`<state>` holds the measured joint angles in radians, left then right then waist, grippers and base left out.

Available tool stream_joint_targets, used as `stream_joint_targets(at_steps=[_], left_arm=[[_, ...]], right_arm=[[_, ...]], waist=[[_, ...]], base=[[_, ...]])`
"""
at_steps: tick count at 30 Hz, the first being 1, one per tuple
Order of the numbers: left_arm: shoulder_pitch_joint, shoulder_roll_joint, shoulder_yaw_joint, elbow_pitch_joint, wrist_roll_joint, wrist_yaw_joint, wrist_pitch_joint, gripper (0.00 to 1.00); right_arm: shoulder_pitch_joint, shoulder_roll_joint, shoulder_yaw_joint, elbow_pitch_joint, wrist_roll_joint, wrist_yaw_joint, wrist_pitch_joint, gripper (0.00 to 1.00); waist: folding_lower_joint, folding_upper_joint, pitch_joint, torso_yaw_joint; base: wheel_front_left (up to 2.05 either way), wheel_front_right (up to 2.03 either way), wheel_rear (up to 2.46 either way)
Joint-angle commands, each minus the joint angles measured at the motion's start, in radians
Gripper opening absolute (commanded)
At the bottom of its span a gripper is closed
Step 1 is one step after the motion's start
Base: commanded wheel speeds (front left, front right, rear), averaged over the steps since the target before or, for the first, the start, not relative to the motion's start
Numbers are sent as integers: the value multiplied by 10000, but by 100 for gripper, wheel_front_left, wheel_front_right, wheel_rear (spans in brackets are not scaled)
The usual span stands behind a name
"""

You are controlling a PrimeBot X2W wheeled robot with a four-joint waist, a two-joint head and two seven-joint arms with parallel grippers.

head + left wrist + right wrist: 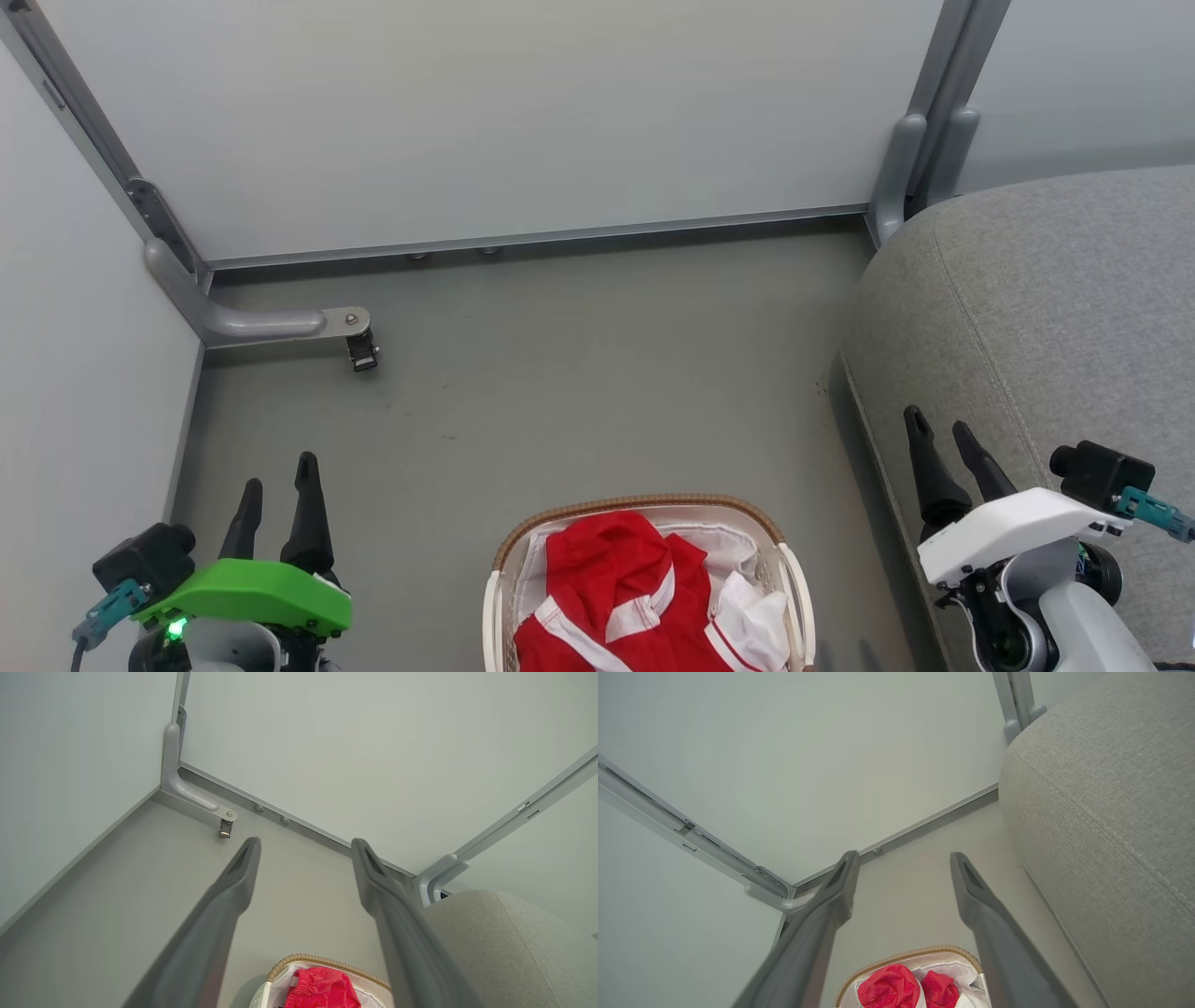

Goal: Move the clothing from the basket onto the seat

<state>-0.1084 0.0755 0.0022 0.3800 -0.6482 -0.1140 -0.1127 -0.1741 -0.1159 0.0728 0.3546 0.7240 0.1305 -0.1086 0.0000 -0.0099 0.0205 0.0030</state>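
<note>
Grey floor [560, 373] ran back to pale wall panels [485, 121] framed in metal. Well out from the floor's back edge stood the basket [653, 505], with the red clothing [607, 579] heaped inside over a white liner [756, 625]. The seat [1074, 308] filled the floor's back right corner, near the basket. The left gripper [279, 471] hung by the floor's left edge, fingers apart and empty. The right gripper [938, 420] hung at the seat's edge, fingers likewise apart.
</note>
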Motion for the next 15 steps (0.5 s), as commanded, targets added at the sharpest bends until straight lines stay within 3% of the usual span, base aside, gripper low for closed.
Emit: stream_joint_targets(at_steps=[1, 15], left_arm=[[-117, 108, -17, -133, 368, 31, -94, 100], [-1, 133, -1, -443, 2000, 130, -501, 100]], right_arm=[[-149, -111, 41, -90, -340, 2, -131, 100], [-245, 26, -122, -310, -1941, 2, -538, 100]], waist=[[0, 47, 1, -2], [0, 58, -2, -21]], base=[[0, 0, 0], [0, 0, 0]])
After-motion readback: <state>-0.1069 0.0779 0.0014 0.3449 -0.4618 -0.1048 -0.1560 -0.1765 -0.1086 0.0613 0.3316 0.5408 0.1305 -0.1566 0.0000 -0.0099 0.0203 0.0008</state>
